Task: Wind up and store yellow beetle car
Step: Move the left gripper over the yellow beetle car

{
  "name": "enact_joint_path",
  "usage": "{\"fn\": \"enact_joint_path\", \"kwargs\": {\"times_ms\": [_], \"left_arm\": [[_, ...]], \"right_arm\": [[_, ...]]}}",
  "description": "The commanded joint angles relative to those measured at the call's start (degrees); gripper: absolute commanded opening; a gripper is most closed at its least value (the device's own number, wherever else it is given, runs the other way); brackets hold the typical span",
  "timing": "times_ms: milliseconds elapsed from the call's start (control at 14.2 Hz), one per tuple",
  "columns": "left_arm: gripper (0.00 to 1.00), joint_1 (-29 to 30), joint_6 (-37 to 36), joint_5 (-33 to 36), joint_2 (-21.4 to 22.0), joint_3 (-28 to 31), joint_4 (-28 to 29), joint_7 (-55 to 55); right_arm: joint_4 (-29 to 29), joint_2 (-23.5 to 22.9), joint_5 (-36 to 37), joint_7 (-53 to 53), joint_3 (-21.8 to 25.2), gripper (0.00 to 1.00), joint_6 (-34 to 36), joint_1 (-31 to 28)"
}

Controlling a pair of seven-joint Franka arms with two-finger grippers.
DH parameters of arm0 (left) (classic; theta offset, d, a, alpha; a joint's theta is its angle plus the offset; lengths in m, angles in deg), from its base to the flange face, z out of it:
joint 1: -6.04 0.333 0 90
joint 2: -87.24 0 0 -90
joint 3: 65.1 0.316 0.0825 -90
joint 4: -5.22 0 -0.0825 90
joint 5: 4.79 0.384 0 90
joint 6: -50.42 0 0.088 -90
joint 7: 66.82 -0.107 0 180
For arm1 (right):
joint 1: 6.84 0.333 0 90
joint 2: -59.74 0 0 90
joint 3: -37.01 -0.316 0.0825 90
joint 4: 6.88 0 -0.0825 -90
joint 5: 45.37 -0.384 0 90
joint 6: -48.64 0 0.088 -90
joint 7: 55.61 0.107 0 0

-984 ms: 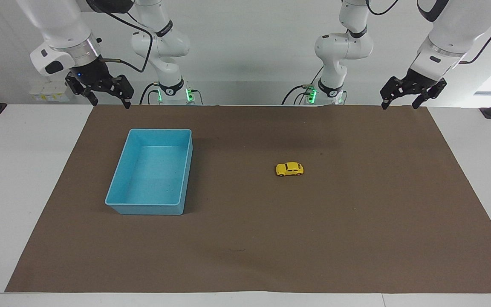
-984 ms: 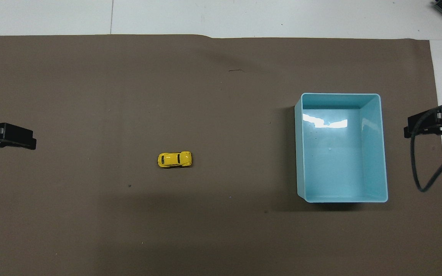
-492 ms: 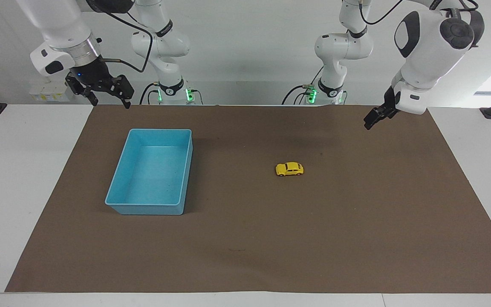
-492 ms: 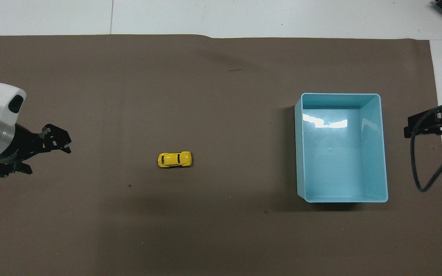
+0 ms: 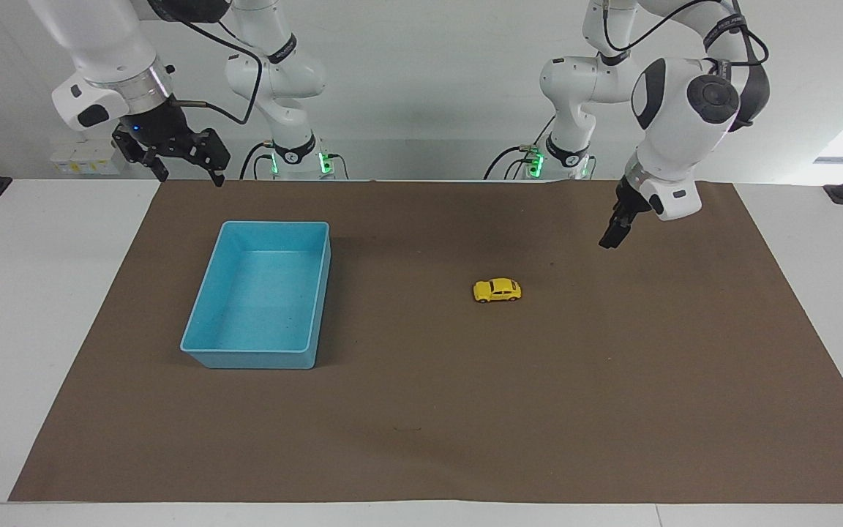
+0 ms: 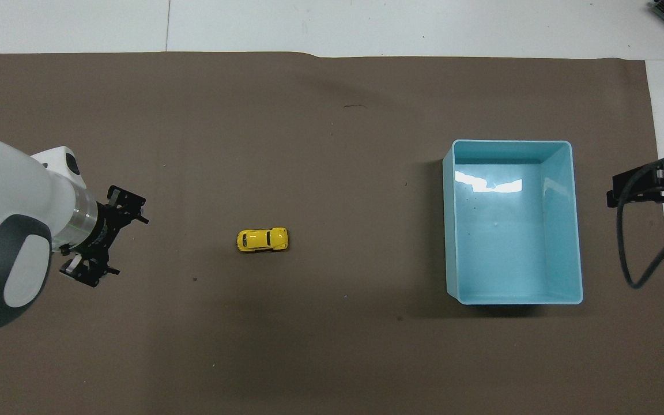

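The yellow beetle car (image 5: 497, 290) stands on its wheels on the brown mat, near the middle; it also shows in the overhead view (image 6: 262, 239). The blue bin (image 5: 255, 352) sits empty toward the right arm's end, also in the overhead view (image 6: 450, 230). My left gripper (image 5: 609, 238) hangs open and empty over the mat, between the car and the left arm's end, apart from the car; in the overhead view (image 6: 120, 237) it points at the car. My right gripper (image 5: 187, 174) waits open and empty above the mat's edge by the bin, also in the overhead view (image 6: 646, 190).
The brown mat (image 5: 421, 410) covers most of the white table (image 5: 34, 329). A black cable (image 6: 632, 253) loops down from the right arm beside the bin.
The left arm has swung in from the table's end and come down over the mat toward the car, turning its gripper. The car, the bin and the right arm have not moved.
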Motion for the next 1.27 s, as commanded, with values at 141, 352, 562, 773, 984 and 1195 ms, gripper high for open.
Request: {"fn": "enact_joint_path", "kwargs": {"times_ms": [141,352,562,773,984,1195], "left_arm": [[1.0,-2.92,8.68,-4.73,-0.72,0.78,4.24,24.57],[1.0,-8.54,16.76,-4.75,-5.46,0.87,4.51,38.75],[1.0,-13.55,24.76,-4.75,-9.85,0.87,4.69,46.41],[1.0,-16.9,30.05,-4.75,-13.99,0.87,4.86,48.89],[1.0,-18.57,32.86,-4.75,-14.52,0.87,6.87,48.97],[1.0,-20.33,35.85,-4.75,-16.54,0.96,8.46,50.2]], "right_arm": [[0.55,0.65,-0.5,-1.47,-0.27,1.0,-0.69,-0.67],[0.55,0.65,-0.5,-1.47,-0.27,1.0,-0.69,-0.67],[0.55,0.65,-0.42,-1.47,-0.27,1.0,-0.69,-0.67],[0.55,0.65,-0.5,-1.47,-0.27,1.0,-0.69,-0.67],[0.64,0.65,-0.5,-1.47,-0.27,1.0,-0.6,-0.67],[0.55,0.66,-0.5,-1.47,-0.27,1.0,-0.6,-0.67]]}}
